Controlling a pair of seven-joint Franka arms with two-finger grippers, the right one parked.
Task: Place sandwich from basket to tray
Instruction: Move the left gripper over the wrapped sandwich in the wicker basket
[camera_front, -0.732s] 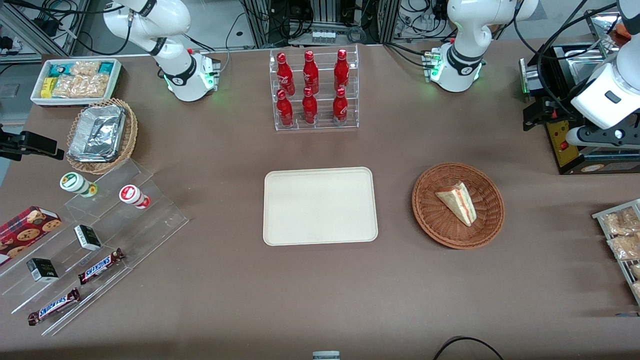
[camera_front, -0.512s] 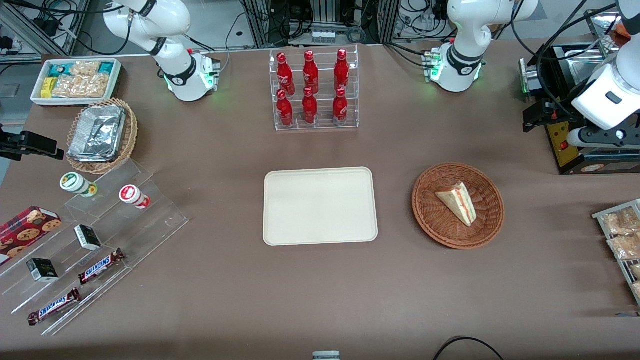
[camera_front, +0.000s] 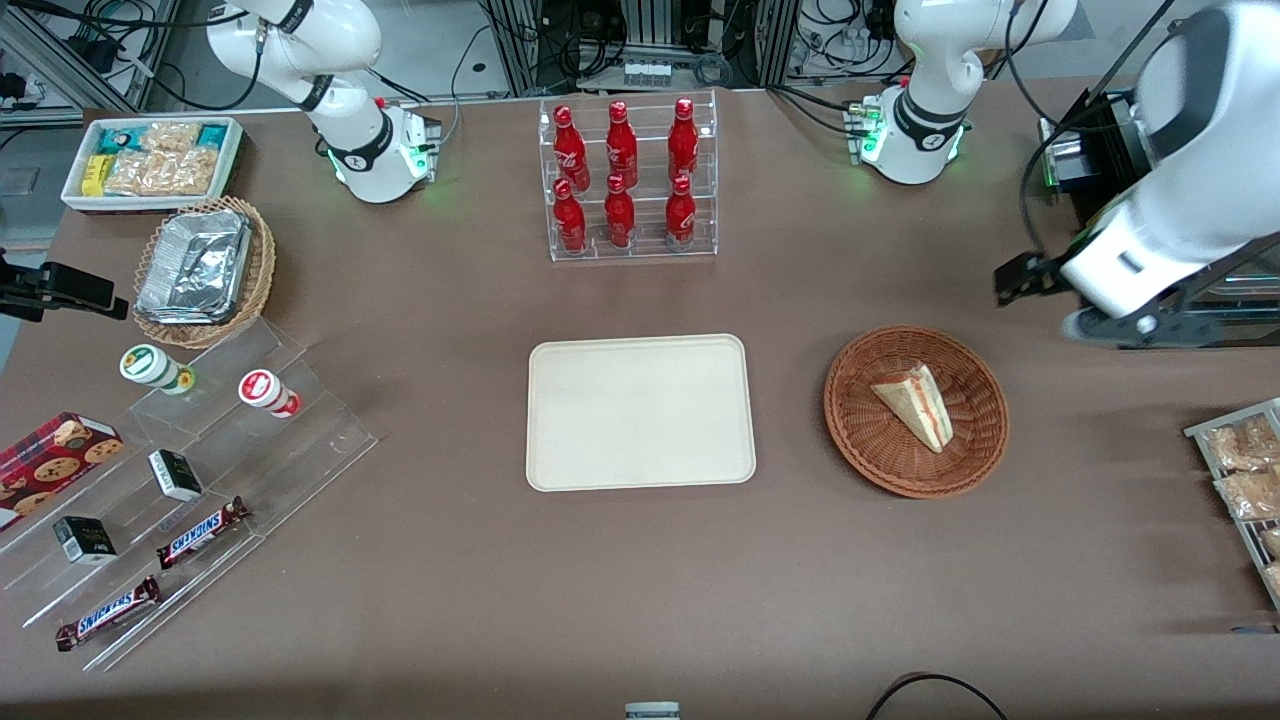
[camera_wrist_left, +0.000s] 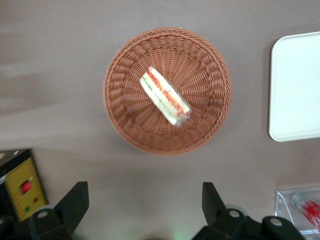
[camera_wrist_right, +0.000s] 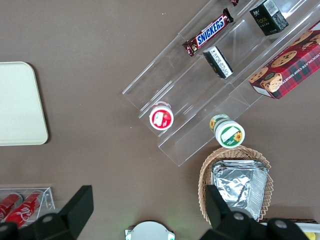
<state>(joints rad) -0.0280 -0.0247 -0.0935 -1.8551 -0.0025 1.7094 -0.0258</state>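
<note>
We see the sandwich (camera_front: 915, 405) lying in the basket (camera_front: 858, 425), beside the bare tray (camera_front: 640, 412). Our gripper (camera_wrist_left: 142, 202) hangs high above the table, near the basket toward the working arm's end, fingers (camera_wrist_left: 75, 202) spread wide, holding nothing.

We see the left arm reaching in from the working arm's end of the table, its white forearm sloping down toward the wrist. The gripper (camera_wrist_left: 144, 202) hangs in the air, pointing down. Both black fingers (camera_wrist_left: 74, 201) stand wide apart, nothing between them, and neither fingertip touches any surface.
</note>
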